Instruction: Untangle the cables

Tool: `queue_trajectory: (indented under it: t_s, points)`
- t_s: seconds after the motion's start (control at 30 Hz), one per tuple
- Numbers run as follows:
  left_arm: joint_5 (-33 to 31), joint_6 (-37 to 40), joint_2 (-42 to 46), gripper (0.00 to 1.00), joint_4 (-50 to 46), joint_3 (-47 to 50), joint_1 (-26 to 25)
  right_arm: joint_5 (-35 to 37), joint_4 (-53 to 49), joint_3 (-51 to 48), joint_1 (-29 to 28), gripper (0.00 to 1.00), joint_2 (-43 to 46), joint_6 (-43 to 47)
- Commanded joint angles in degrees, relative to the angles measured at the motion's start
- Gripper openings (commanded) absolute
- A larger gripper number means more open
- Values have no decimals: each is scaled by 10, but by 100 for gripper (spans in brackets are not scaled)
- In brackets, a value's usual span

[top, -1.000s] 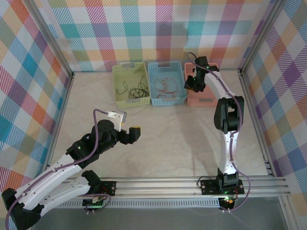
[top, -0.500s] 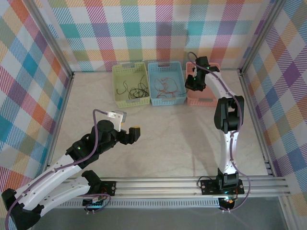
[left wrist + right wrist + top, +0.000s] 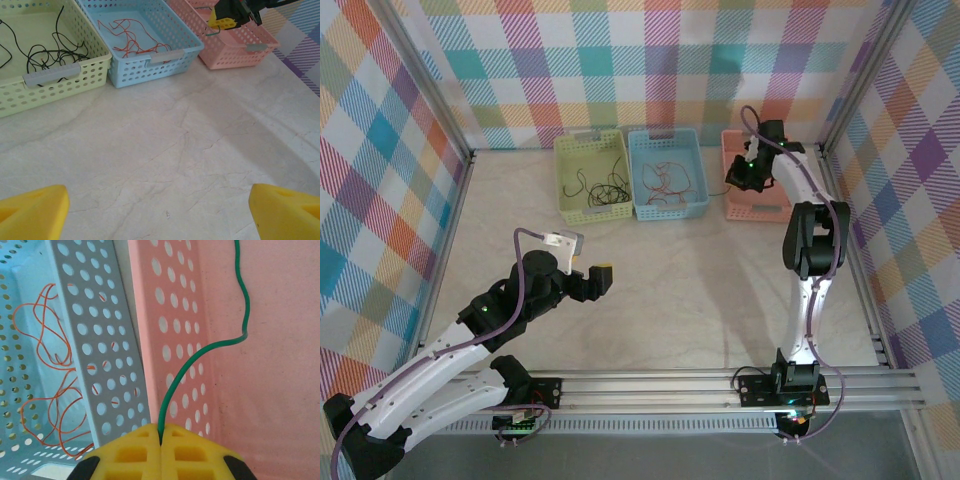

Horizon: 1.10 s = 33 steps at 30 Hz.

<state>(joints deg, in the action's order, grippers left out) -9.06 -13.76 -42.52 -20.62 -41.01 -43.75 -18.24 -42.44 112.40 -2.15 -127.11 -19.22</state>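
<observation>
Right gripper (image 3: 161,437): yellow blocky fingertips pressed together, pinching the green cable (image 3: 200,354) over the pink basket (image 3: 260,405), which sits just right of the blue basket (image 3: 165,56). The green cable is thin, smooth and round. It runs up and away from the jaws in a wavy line with one sharp kink, long axis roughly along the pink basket's length. Red-orange cables (image 3: 132,37) are loose, hair-thin loops inside the blue basket. Black cables (image 3: 45,52) lie tangled in the pale green basket (image 3: 50,77), just left of the blue one. All three baskets are rectangular plastic with round-hole perforated walls. Left gripper (image 3: 160,210): yellow fingers spread wide, holding nothing, hovering over bare table well in front of the blue basket. Table (image 3: 175,150) is a pale, marble-veined sheet, and pastel plaid cloth walls (image 3: 670,60) stand behind the baskets.
</observation>
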Motion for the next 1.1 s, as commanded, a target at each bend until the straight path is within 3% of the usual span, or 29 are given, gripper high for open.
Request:
queue_trajectory:
  t_s: [0.0, 0.2, 0.47, 0.73, 1.07]
  points:
    - [2, -3, 3, 92, 19, 7, 5, -73, 16, -2, -4, 4, 22, 17]
    - [0, -2, 2, 92, 19, 6, 5, -114, 25, -3, -17, 1, 4, 13]
    - [0, -2, 4, 92, 13, 5, 5, -125, 21, 8, -36, 7, -5, 30]
    - [2, -3, 4, 93, 15, 7, 5, -32, 2, 0, -21, 2, 27, 43]
    - [1, -4, 4, 93, 18, 8, 5, 167, -10, 6, -13, 0, 21, 89]
